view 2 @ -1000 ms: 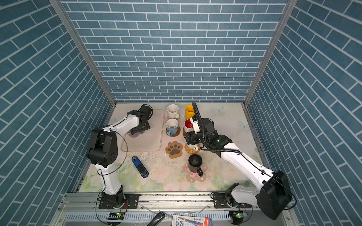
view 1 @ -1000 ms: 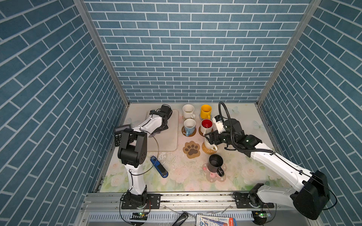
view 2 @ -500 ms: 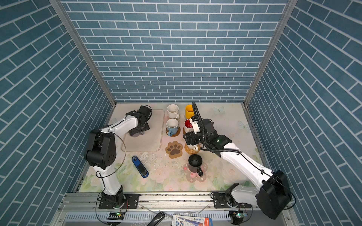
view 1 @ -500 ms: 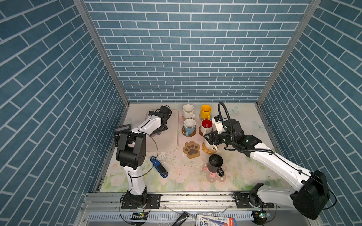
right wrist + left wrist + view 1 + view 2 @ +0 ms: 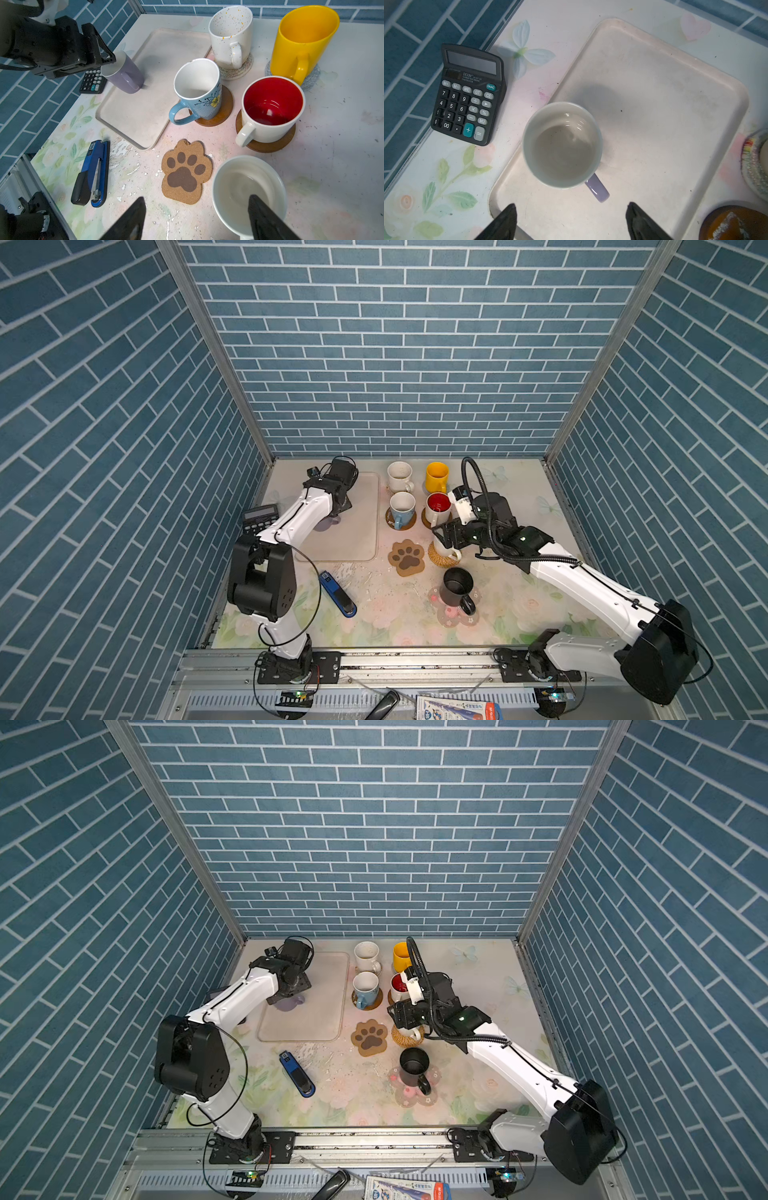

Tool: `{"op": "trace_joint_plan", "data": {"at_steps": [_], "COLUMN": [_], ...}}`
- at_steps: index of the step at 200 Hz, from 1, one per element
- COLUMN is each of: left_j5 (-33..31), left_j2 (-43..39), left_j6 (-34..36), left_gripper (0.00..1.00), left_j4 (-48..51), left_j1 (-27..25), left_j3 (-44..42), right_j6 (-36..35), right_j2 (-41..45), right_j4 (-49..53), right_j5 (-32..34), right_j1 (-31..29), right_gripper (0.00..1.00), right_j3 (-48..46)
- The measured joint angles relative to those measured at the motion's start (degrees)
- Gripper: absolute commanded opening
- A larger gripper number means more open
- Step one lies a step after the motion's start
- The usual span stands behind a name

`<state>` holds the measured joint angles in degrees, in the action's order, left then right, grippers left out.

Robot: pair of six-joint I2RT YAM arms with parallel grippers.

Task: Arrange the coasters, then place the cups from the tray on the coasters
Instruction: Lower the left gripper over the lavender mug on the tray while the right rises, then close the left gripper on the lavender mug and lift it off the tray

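Across the worktop (image 5: 519, 497) the set is almost laid, and the tray (image 5: 357, 539) on the left carries one last cup — the lavender mug (image 5: 562, 145), upright near the tray's edge on the calculator (image 5: 469, 93) side. The left arm (image 5: 299, 518) reaches over it, left jaws wide open and empty. Over on the other side the right arm (image 5: 582, 585) is at the cream mug (image 5: 245, 187), which stands on the rattan coaster (image 5: 442, 558). The right jaws are spread too, one finger over the mug's mouth and the other well outside its wall, gripping nothing. The black mug (image 5: 457, 587) sits on the pink flower coaster (image 5: 455, 618), and only the paw coaster (image 5: 186, 171) lies bare.

So the job in hand looks like the lavender pickup. Done well, the left jaws drop straight down to straddle the wall, one finger inside the rim and one outside, clear of the handle (image 5: 597, 190), which sticks out toward them. Then lift above the tray's low rim and cross to the paw coaster, minding the right arm close by.

Right now the mug sits just ahead of the left fingertips (image 5: 506, 220), not between them — neither tip touches the rim.
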<state>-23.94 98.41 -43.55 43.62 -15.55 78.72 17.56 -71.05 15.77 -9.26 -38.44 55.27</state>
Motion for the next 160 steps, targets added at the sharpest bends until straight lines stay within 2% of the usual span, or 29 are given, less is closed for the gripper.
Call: {"op": "trace_joint_plan", "data": {"at_steps": [56, 126, 160], "left_j5": [2.4, 3.0, 3.0], "left_j2": [0.4, 4.5, 7.9], "left_j6": [-3.5, -6.2, -6.3], "left_gripper": [0.88, 0.9, 0.86], "left_j4": [-2.1, -4.6, -4.7], "left_j1": [0.0, 0.0, 0.0], "left_j3": [-5.2, -4.1, -2.7], "right_j6": [0.1, 0.1, 0.1], "right_j2": [0.0, 0.0, 0.0], "right_j4": [-0.7, -1.4, -1.6], "right_j5": [-1.4, -2.6, -2.9], "right_j1": [0.0, 0.0, 0.0], "right_gripper": [0.76, 0.76, 0.76], "right_j3": [-0.5, -1.0, -1.0]}}
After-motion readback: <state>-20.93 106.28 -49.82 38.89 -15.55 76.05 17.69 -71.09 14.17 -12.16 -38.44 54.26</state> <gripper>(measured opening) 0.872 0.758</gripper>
